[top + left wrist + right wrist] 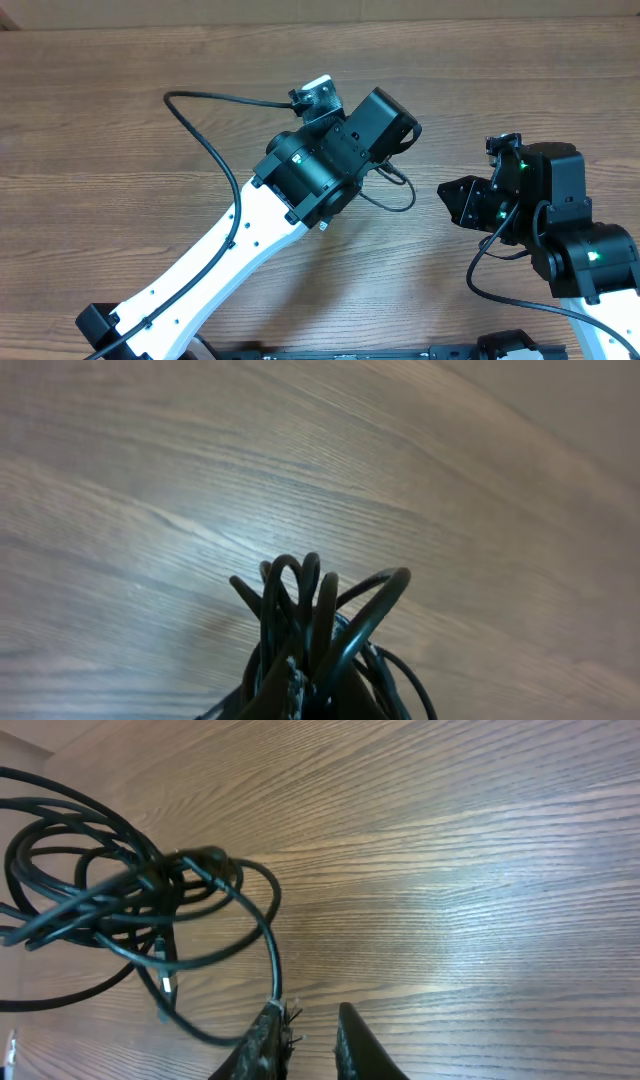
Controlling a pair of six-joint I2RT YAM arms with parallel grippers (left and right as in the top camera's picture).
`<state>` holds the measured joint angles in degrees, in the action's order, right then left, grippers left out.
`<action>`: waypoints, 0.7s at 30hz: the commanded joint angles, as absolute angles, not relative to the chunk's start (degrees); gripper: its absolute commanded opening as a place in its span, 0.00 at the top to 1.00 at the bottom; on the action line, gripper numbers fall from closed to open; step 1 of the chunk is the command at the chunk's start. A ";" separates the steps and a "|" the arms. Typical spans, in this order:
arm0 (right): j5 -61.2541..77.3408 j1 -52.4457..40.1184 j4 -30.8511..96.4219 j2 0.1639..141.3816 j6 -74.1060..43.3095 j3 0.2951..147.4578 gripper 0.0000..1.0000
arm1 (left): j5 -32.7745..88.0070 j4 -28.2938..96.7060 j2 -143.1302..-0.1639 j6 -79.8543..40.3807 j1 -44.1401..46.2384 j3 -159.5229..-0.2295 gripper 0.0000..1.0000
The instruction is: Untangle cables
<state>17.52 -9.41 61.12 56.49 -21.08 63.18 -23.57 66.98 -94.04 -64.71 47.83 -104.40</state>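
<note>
Thin black cables (120, 900) in tangled loops, L gripper (296, 698) clamped on bundle, R gripper (312, 1020) barely apart, empty; open table (480, 870) around.

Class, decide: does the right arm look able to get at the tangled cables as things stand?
Probably yes. The right gripper sits just beside the cables, one loop reaching its fingers, and nothing stands between them.

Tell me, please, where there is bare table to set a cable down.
Bare wood lies left of the left arm and along the far edge. Between the arms it is crowded: the cables loop toward the right arm.
</note>
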 commanded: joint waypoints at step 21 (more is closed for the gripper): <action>18.04 -9.32 60.97 56.03 -20.97 64.25 0.76 | -12.43 53.12 -92.44 -30.28 47.27 -105.16 0.96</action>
<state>17.78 -9.41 61.12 56.49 -21.02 63.18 -14.06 54.06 -94.04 -33.71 47.83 -104.40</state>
